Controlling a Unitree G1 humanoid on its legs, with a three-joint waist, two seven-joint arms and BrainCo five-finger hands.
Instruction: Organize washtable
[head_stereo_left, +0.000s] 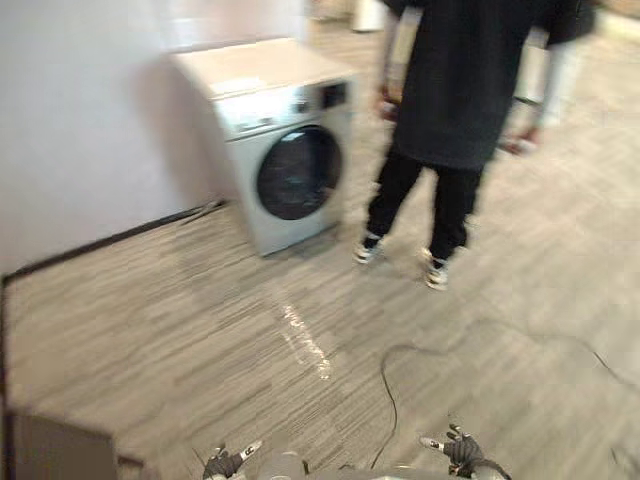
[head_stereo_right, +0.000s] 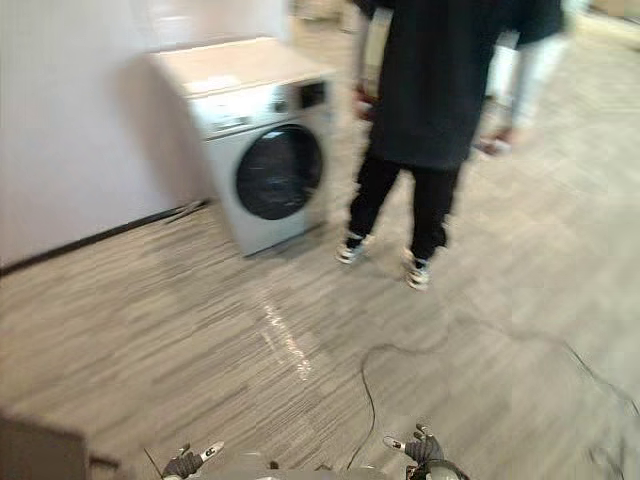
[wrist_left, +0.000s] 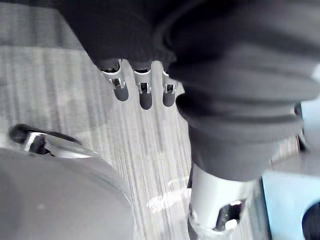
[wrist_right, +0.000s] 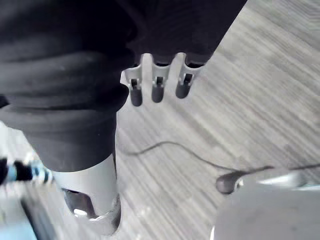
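The left hand (wrist_left: 150, 45) has a dark ribbed cover over its back and wrist, silver fingers (wrist_left: 145, 95) with rounded dark tips, and a thicker silver thumb (wrist_left: 215, 200). The right hand (wrist_right: 165, 25) looks the same. In the left eye view they sit at seven and five o'clock.

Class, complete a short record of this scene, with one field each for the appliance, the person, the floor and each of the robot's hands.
appliance: front-loading washing machine with a round dark door, standing against a pale wall
person: person in dark clothes, standing just right of the machine
floor: grey wood-grain planks
left hand: left hand held low, fingers straight, holding nothing
right hand: right hand held low, fingers straight, holding nothing
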